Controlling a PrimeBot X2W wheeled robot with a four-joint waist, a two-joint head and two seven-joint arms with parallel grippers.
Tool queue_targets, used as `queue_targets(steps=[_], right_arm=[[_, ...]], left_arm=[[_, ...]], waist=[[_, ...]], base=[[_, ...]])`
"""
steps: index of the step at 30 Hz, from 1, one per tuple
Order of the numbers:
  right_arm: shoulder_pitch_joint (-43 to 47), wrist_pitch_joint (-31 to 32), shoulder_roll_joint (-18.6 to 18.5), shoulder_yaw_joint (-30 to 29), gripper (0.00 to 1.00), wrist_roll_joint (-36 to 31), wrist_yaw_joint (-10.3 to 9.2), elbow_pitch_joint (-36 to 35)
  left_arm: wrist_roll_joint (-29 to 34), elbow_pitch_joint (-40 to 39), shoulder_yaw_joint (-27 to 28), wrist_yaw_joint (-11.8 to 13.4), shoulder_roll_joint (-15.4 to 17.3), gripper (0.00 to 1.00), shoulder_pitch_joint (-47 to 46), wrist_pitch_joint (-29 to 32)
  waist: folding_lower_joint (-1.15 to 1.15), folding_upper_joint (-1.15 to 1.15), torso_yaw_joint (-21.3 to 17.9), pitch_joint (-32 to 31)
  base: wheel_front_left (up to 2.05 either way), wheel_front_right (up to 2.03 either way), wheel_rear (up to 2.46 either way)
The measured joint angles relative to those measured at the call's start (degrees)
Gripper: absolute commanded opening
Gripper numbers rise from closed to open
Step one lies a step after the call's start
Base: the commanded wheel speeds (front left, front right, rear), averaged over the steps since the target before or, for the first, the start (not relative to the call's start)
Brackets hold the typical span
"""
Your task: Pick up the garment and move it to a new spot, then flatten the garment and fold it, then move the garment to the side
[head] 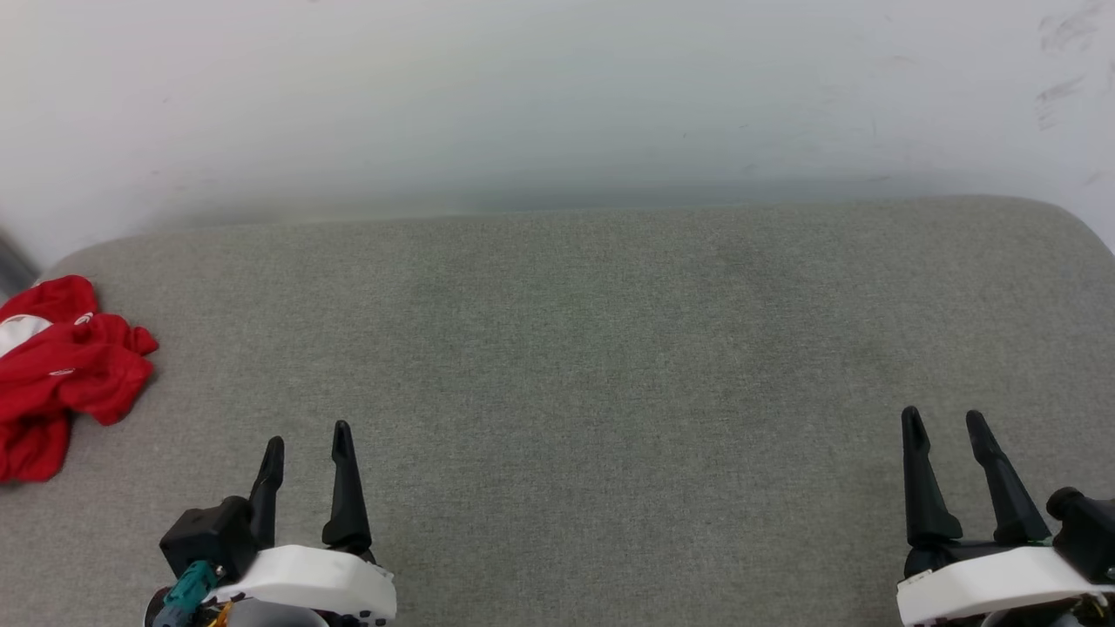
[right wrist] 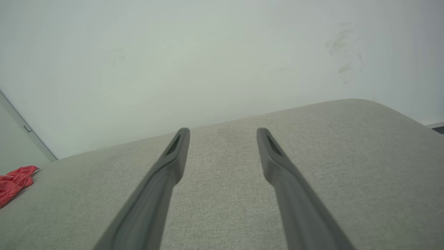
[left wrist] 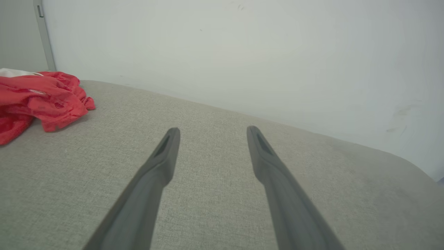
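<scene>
I find the shirt (head: 61, 366) crumpled at the bench's (head: 610, 348) left edge, nearest my left gripper (head: 308, 433), which, like the right gripper (head: 942, 412), gapes empty.

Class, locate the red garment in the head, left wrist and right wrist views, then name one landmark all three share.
Head view: the garment lies crumpled at the far left edge, mid-height, on the grey cushion.
Left wrist view: garment at the upper left, cut by the left edge.
Right wrist view: garment small, at the lower left edge.
Shared landmark: the cushion's far edge meeting the white wall.
</scene>
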Motion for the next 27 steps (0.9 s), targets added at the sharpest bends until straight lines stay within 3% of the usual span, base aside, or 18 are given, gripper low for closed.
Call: queue_targets(steps=[16,27], right_arm=[[0.49,-1.89,0.00,0.10,1.00,-7.39,0.00,-0.67],[1.23,-3.28,-0.01,-0.24,1.00,-8.80,0.00,-1.20]], left_arm=[[7.65,0.05,-0.60,-0.25,0.01,1.00,0.46,-2.03],[11.31,0.37,-0.33,-0.78,-0.46,1.00,1.14,-3.20]], waist=[[0.00,0.00,0.15,0.01],[0.00,0.00,0.22,0.22]], base=[[0.00,0.00,0.00],[0.00,0.00,0.00]])
